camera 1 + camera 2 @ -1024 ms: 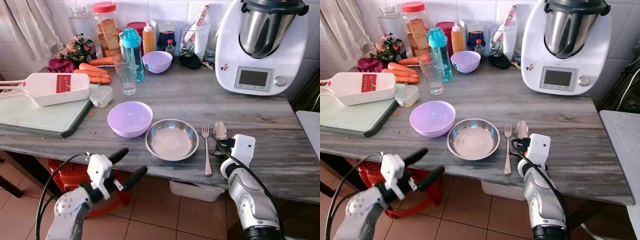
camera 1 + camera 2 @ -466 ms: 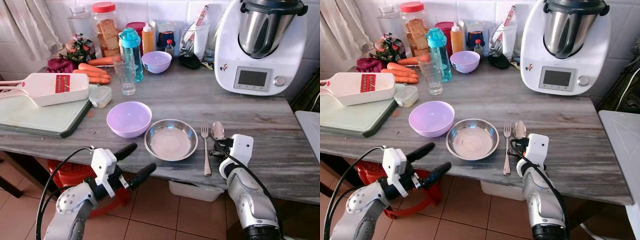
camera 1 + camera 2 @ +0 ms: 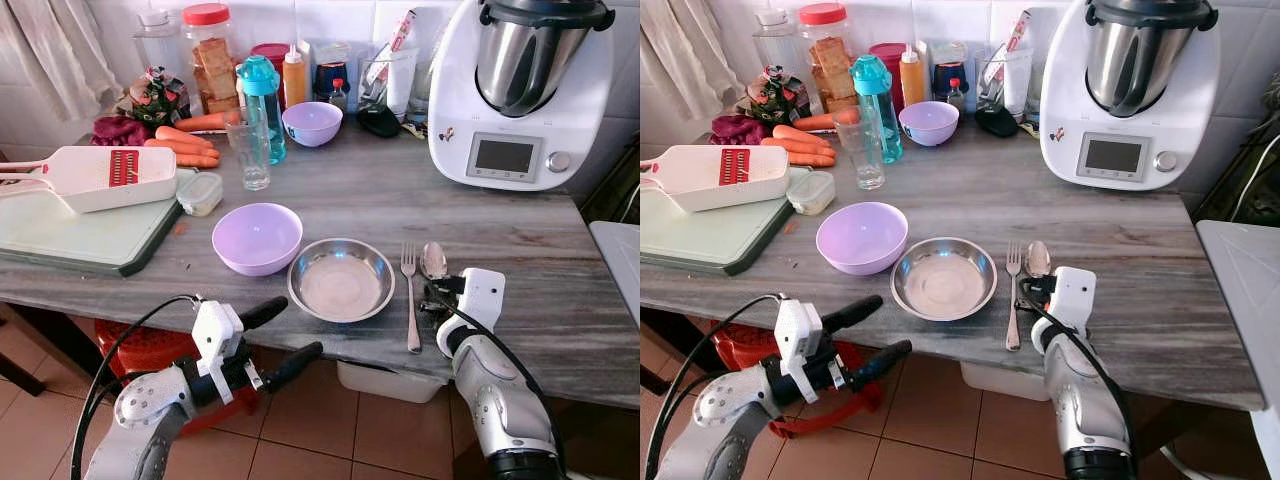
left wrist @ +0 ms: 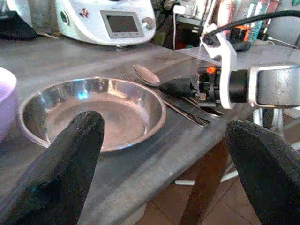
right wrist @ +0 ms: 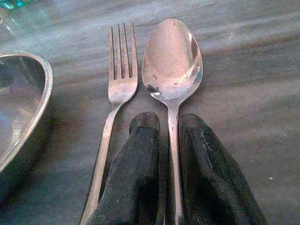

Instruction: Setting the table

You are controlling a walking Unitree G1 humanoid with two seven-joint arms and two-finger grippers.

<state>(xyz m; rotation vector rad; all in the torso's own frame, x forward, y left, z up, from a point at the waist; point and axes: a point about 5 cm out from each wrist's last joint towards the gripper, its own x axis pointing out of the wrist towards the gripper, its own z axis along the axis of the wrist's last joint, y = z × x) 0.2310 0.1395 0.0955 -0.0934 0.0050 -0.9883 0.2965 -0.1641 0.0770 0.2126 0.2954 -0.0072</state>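
A steel bowl (image 3: pixel 341 279) sits near the front edge of the grey wooden table (image 3: pixel 520 250), with a purple bowl (image 3: pixel 257 238) to its left. A fork (image 3: pixel 411 300) and a spoon (image 3: pixel 434 260) lie side by side to its right. My right gripper (image 3: pixel 432 293) rests on the table, and in the right wrist view its fingers (image 5: pixel 143 164) close around the spoon's (image 5: pixel 172 61) handle beside the fork (image 5: pixel 121 61). My left gripper (image 3: pixel 300 327) is open, just in front of the table's front edge and left of the steel bowl (image 4: pixel 93 110).
On the left are a green cutting board (image 3: pixel 80 225), a white slicer (image 3: pixel 100 175) and a small lidded container (image 3: pixel 202 192). A glass (image 3: pixel 252 150), a teal bottle (image 3: pixel 262 100), carrots (image 3: pixel 185 145), jars and a small purple bowl (image 3: pixel 312 122) stand behind. A white food processor (image 3: pixel 525 90) is at back right, a red basket (image 3: pixel 140 345) below.
My left gripper has moved right and slightly up, closer to the table's front edge by the steel bowl. The right gripper, spoon and fork have not moved.
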